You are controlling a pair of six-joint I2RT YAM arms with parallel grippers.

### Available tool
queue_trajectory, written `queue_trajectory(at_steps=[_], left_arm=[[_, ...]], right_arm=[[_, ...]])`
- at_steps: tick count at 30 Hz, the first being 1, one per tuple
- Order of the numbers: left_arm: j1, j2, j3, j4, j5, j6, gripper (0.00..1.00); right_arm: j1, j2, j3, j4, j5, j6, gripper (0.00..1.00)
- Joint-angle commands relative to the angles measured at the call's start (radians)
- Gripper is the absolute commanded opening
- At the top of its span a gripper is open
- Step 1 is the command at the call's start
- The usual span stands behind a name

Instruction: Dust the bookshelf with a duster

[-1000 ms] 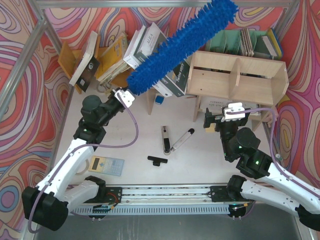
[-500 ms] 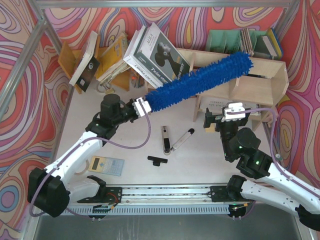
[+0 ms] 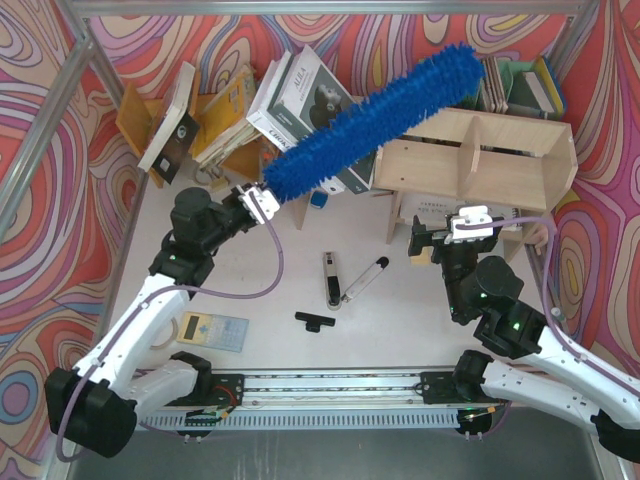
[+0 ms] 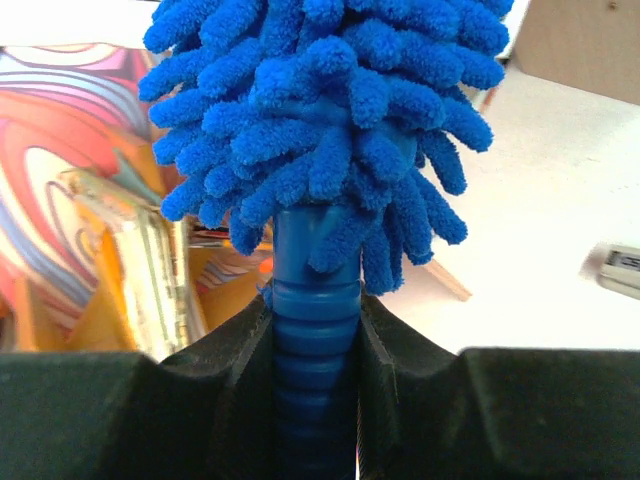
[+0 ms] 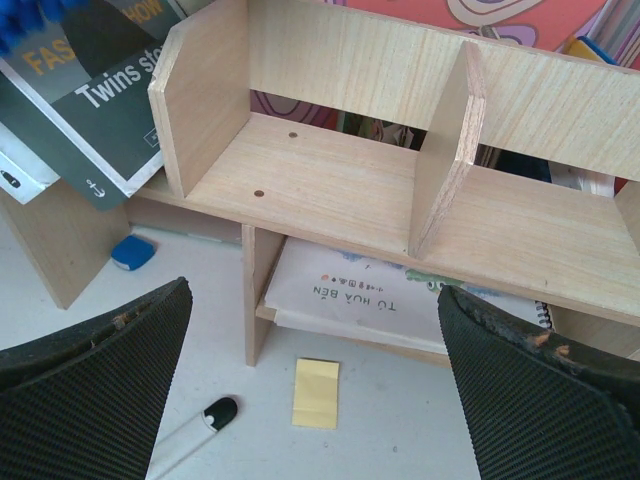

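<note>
Item: the duster (image 3: 372,118), a bright blue fluffy head on a slim ribbed handle (image 4: 312,330).
Held by: your left gripper (image 3: 255,200). Its fingers (image 4: 215,365) are clamped on the handle just below the fluff, one on each side.
Location: raised beside the left end of the bookshelf (image 3: 500,165). The head slants across that end and the tip is past the back edge, behind the middle.
Long axis: diagonal, running from the handle off the bookshelf's left front to the tip beyond its back edge.
Pointing: the tip points away from the arm bases, toward the far side of the bookshelf. The handle end points back at your left arm.
Contact: you cannot tell from overhead whether the fluff touches the wood. The right wrist view catches only a scrap of blue above and left of the left compartment (image 5: 300,175).
Other hand: your right gripper (image 3: 422,242) is just in front of the bookshelf's lower tier. Its fingers (image 5: 100,385) are spread wide and hold nothing.
Done, as judged: the duster is in hand and at the bookshelf.
Left, as judged: both upper compartments, the divider (image 5: 445,150), the right half, and the lower tier where a notebook (image 5: 370,290) lies. No dust shows, so you cannot confirm which parts have been wiped.
Stage, as judged: early to middle.
</note>
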Motion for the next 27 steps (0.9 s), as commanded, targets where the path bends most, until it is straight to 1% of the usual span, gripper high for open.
queue_trajectory(at_steps=[1,6,10,11,13,16,23,27], left_arm=[[0.029,-0.046,-0.013,0.122,-0.022,-0.030,0.00],[0.044,-0.050,-0.011,0.126,-0.008,-0.031,0.00],[0.044,-0.017,-0.002,0.100,0.047,-0.030,0.00],[0.044,-0.007,-0.001,0.099,0.059,-0.058,0.00],[0.040,0.008,0.000,0.096,0.074,-0.063,0.00],[0.014,0.028,0.006,0.052,0.076,-0.021,0.00],[-0.086,0.101,0.040,-0.089,0.063,0.083,0.00],[-0.097,0.101,0.036,-0.086,0.029,0.092,0.00]], right_arm=[[0.000,0.003,-0.003,0.032,0.011,-0.008,0.99],[0.000,0.013,-0.002,0.029,0.012,-0.008,0.99],[0.000,0.011,0.000,0.031,0.012,-0.008,0.99],[0.000,0.010,-0.001,0.031,0.012,-0.008,0.99],[0.000,0.007,0.001,0.029,0.012,-0.008,0.99],[0.000,0.000,-0.001,0.031,0.013,-0.007,0.99],[-0.001,-0.009,0.000,0.031,0.009,-0.006,0.99],[0.000,-0.016,0.003,0.023,0.004,0.002,0.99]])
